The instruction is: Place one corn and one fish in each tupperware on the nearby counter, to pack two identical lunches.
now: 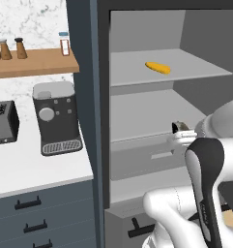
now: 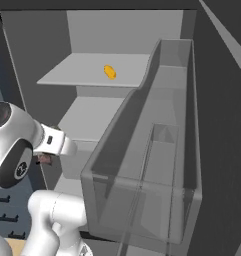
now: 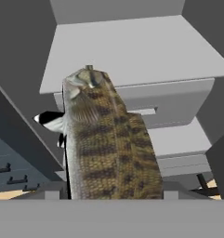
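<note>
A brown-grey speckled fish [image 3: 108, 139] rises large in the hand view, gripped at its lower end, head pointing away toward the fridge shelves. My gripper [image 1: 182, 131] is shut on it, in front of the fridge's middle shelf; its fingertips are hidden behind the fish. From the right base view a small bit of the fish [image 2: 44, 159] shows under the hand. One yellow-orange corn [image 1: 157, 67] lies on the upper fridge shelf, well above the gripper; it is also the corn [image 2: 110, 72] seen from the right. The counter [image 1: 21, 169] lies to the left. The tupperware is out of view.
The open fridge has grey shelves and a drawer [image 1: 147, 157] below the gripper. Its door with clear bins [image 2: 142, 165] stands close on the right. A coffee machine [image 1: 56, 118] and a toaster [image 1: 3, 122] sit on the counter, under a wooden shelf [image 1: 36, 62] with bottles.
</note>
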### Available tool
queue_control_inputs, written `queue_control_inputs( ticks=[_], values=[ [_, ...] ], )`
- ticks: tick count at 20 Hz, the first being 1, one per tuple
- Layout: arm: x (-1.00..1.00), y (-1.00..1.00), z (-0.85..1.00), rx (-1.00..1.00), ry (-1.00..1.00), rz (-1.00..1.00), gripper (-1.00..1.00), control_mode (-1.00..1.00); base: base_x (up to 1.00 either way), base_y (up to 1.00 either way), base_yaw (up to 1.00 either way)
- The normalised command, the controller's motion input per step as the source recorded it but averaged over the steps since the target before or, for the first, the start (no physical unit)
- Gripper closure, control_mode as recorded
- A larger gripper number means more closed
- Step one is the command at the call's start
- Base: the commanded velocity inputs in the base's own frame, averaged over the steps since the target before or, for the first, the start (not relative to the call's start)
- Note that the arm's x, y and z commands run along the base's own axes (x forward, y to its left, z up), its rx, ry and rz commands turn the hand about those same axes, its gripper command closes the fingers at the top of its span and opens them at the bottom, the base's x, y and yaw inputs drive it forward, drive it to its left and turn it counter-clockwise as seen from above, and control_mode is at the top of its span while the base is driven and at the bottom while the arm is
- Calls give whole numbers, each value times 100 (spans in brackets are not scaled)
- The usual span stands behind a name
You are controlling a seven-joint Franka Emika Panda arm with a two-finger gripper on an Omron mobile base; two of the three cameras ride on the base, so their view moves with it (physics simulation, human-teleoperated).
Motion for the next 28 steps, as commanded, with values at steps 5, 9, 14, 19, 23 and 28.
queue_control_inputs(
  ticks=[5,9,14,19,23,28],
  values=[
    [-11,0,-24,0,3,0,100,-100,0,0,0],
    [-10,0,-5,0,0,0,100,-100,0,0,0],
    [-16,0,-8,0,0,0,100,-100,0,0,0],
    [-37,1,-15,0,0,0,100,100,-32,4,1],
    [0,0,0,0,0,0,100,100,-73,37,5],
    [0,0,0,0,0,0,100,100,-62,91,11]
  ],
)
